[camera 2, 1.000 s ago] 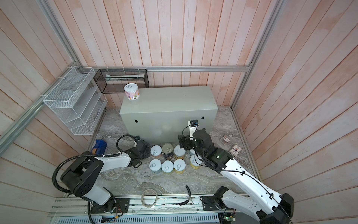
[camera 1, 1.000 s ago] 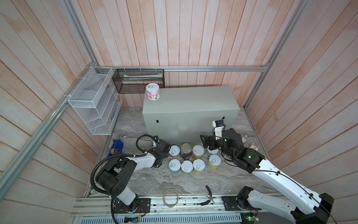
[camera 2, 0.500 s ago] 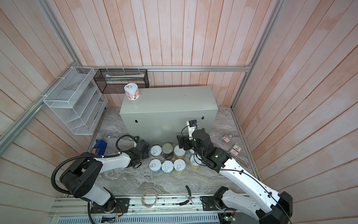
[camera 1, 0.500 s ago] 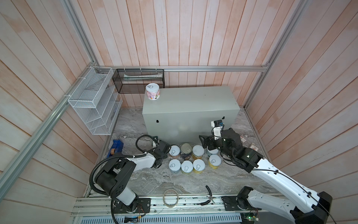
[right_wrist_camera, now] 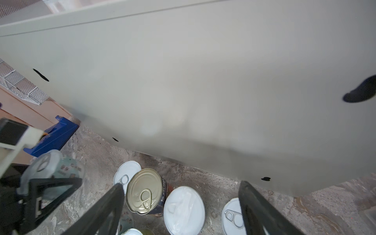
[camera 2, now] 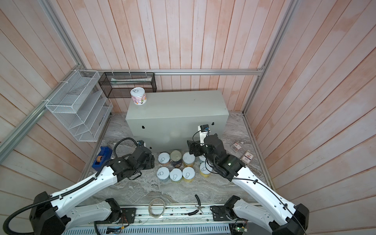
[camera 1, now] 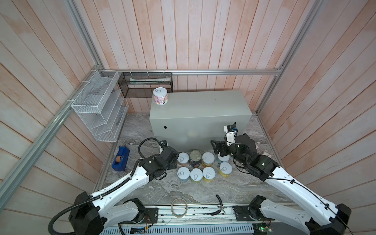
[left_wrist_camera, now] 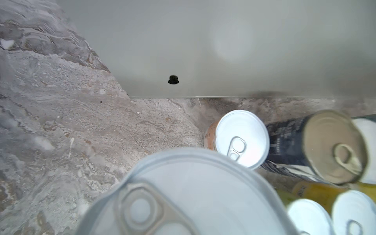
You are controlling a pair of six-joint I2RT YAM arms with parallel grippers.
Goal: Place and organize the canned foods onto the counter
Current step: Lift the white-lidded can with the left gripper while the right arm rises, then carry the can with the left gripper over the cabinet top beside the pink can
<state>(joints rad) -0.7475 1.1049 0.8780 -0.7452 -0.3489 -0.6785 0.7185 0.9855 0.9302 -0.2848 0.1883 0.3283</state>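
**Left end effector clamped on a teal can, right one open over the back row**

The left end effector (camera 1: pixel 171 160) sits low at the left end of the group of cans (camera 1: pixel 196 175). Its jaws are drawn together on a teal can (right_wrist_camera: pixel 54 169). That can's pull-tab lid fills the left wrist view, and I cannot tell whether its base is off the marble floor (camera 1: pixel 162 189). Just beside it stands an orange-labelled can (left_wrist_camera: pixel 242 138), then the taller navy can (right_wrist_camera: pixel 145 191).

The right end effector (right_wrist_camera: pixel 181 183) hangs with its jaws apart above the back row. The navy can and the white-lidded can (right_wrist_camera: pixel 184 205) show between its fingers (right_wrist_camera: pixel 114 201).

Eight cans stand on the floor in front of the surface (camera 1: pixel 203 109), the pale grey-green box. One pink can (camera 1: pixel 160 96) stands upright on its top at the rear left corner, well apart from both arms.

Compared with a second ago, the left jaws have closed in on the teal can. The right end effector has stayed almost in place, and the pink can has not moved.
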